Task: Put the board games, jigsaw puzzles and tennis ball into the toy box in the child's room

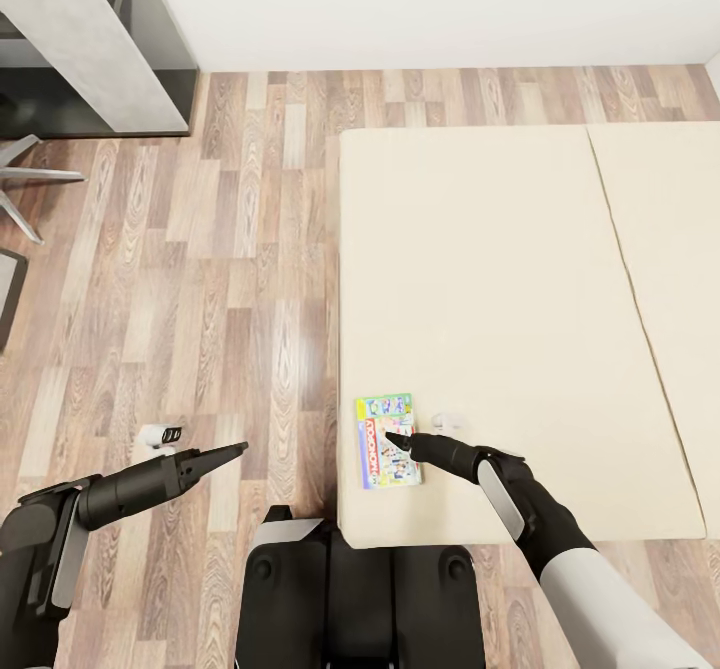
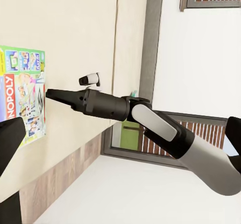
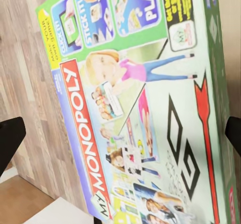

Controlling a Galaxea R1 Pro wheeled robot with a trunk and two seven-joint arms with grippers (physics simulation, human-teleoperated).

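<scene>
The green-edged board game (image 1: 388,440) lies flat near the corner of the bed (image 1: 500,279), directly beneath the right gripper (image 1: 398,440), whose jaws stand spread to either side of the lid, likely lined up to close on the box. The left gripper (image 1: 228,452) hangs over the floor (image 1: 200,279), well aside; I cannot tell its jaws' state.

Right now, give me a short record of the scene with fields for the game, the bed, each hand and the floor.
game: green-edged flat Monopoly board game box, flat near the mattress's corner
bed: plain beige two-section mattress
right hand: over the game box, fingers apart, not gripping
left hand: over the floor, holding nothing
floor: wood-plank floor
</scene>
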